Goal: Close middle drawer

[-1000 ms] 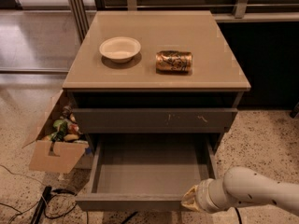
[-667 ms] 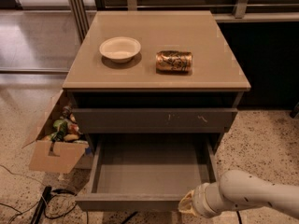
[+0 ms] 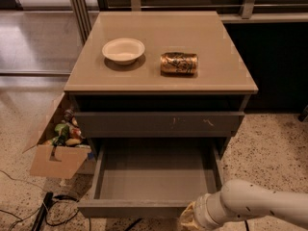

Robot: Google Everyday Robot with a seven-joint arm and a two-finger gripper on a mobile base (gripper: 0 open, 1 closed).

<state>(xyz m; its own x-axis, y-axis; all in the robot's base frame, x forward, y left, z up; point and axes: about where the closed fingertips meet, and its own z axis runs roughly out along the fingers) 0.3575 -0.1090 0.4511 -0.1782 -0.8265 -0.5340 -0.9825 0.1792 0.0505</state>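
Standing pulled far out, the middle drawer [image 3: 154, 174] has not budged over the last second: its shallow grey tray lies bare and its plain front panel sits low in view, well forward of the scuffed drawer front [image 3: 159, 124] above it. What has changed is the gripper [image 3: 191, 218], which has slid a little leftward and lower, so it now lies at the right end of that front panel, touching it or just short of it; whether it is clenched or released cannot be told. I judge the push has not begun, and contact is only being set up. On the worktop [image 3: 211, 37] a bowl [image 3: 123, 50] and a tipped can [image 3: 179, 63] rest apart.
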